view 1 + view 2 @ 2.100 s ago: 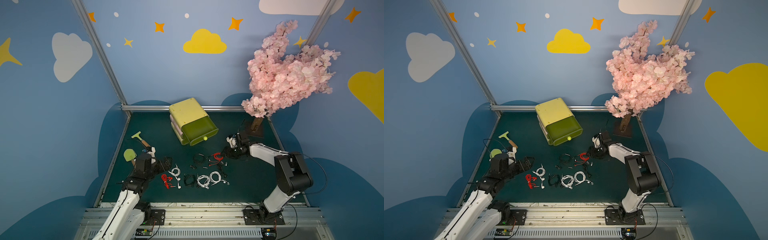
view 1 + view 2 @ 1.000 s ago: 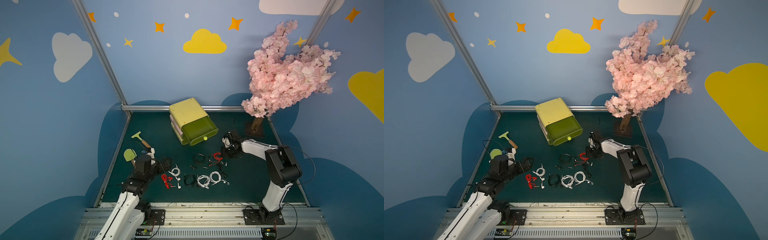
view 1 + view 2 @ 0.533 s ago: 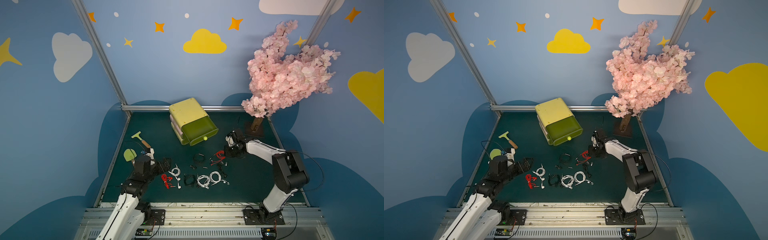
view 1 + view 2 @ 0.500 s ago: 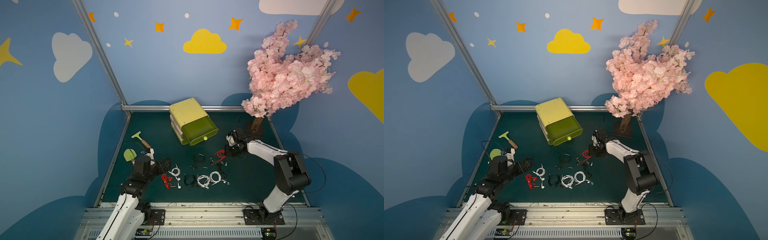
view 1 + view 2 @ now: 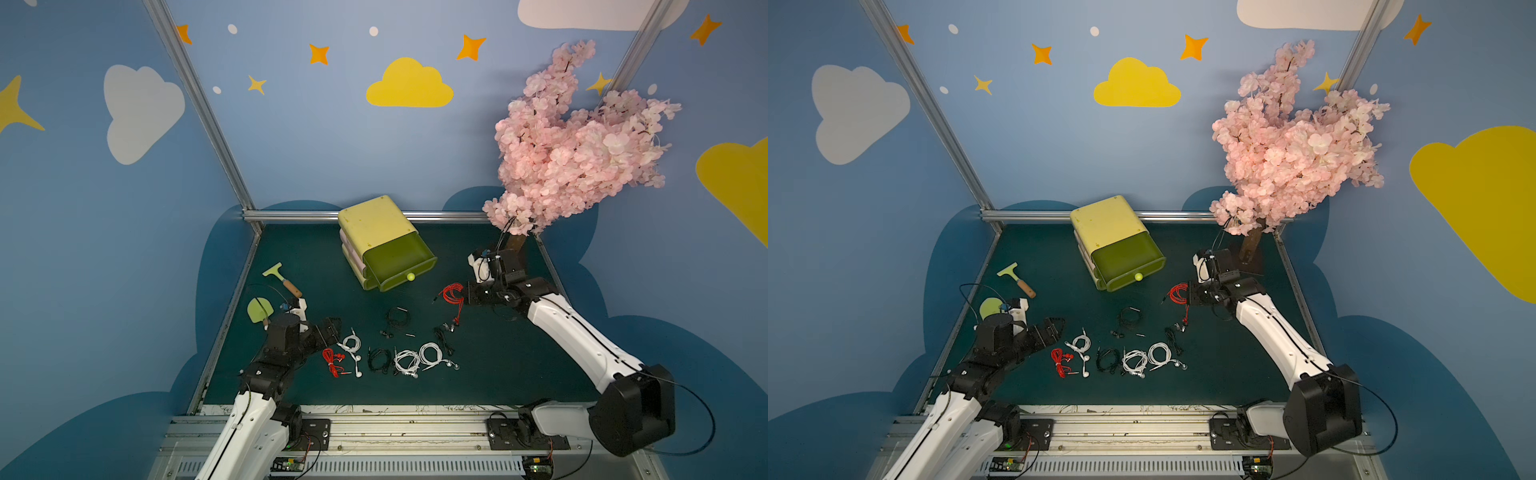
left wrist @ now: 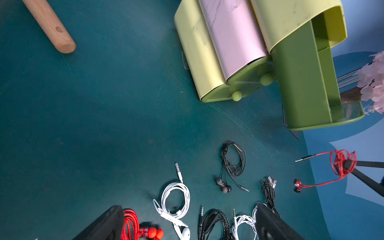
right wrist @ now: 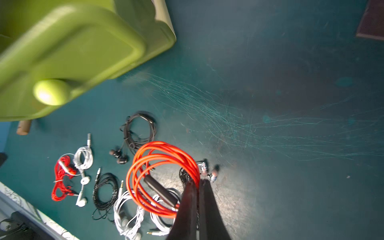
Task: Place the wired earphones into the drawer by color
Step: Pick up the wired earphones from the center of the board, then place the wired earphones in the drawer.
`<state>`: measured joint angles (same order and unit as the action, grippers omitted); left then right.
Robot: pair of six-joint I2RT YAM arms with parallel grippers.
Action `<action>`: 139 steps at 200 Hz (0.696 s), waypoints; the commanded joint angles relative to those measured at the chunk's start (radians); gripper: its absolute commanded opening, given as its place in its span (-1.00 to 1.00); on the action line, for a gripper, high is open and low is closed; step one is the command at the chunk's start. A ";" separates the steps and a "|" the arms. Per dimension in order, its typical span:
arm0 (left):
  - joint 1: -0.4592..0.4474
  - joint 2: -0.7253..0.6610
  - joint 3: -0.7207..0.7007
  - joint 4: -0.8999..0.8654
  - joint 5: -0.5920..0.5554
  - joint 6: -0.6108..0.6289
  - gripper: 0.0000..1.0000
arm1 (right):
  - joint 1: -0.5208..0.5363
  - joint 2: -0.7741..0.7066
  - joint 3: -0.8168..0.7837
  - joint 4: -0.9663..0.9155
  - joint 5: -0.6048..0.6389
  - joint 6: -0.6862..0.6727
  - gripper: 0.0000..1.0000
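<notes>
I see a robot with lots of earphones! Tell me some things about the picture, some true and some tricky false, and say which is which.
1. The right fingers pinch red earphones. True.
2. The top drawer is closed. False: it is pulled out.
3. The left fingers are squeezed shut. False: they are spread wide open, holding nothing.
4. Three white earphones lie on the table. True.
5. The black earphones are inside the drawer. False: they lie on the table.

Row of earphones [image 5: 405, 360] before drawer [image 5: 395, 255]
</notes>
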<state>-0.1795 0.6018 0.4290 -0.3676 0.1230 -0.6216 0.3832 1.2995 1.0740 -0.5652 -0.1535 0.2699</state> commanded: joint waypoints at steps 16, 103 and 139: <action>0.000 -0.017 0.004 -0.018 -0.005 -0.001 1.00 | 0.006 -0.104 0.039 0.042 -0.017 -0.036 -0.91; 0.000 -0.037 -0.001 -0.031 -0.002 -0.011 1.00 | 0.056 -0.058 0.229 0.216 -0.039 -0.061 -0.94; 0.000 -0.045 -0.003 -0.043 -0.002 -0.011 1.00 | 0.097 0.047 0.335 0.265 -0.059 -0.045 -0.95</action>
<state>-0.1795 0.5690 0.4290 -0.3843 0.1230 -0.6334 0.4541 1.2900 1.3464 -0.3687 -0.1883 0.2241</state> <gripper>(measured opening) 0.999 0.050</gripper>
